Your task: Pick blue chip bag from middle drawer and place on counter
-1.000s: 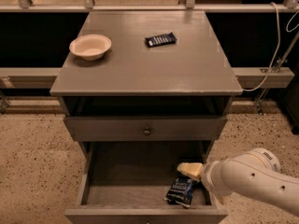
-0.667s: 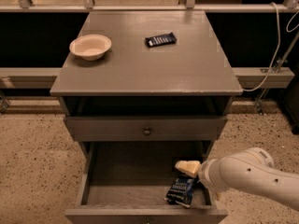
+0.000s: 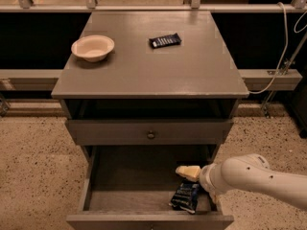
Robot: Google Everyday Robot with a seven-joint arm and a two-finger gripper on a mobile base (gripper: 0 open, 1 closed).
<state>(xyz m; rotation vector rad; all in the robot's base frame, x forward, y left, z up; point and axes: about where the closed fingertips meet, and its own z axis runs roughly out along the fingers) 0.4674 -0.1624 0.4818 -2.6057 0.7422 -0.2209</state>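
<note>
The claw (image 3: 188, 172) is pale cream and sits in the right part of the drawer (image 3: 87, 195), which is plain flat grey. The arm (image 3: 259, 176) behind it is glossy white. Just below the claw, the bag (image 3: 186, 197) is dark navy with faint white lettering. Well above the claw, the table (image 3: 144, 73) is the same grey with a slight sheen. Up and left of the claw is a cream bowl (image 3: 93, 47), and straight up is a dark navy wrapper (image 3: 165, 40) with pale print. The floor (image 3: 33, 166) to the claw's left is beige, speckled dark.
</note>
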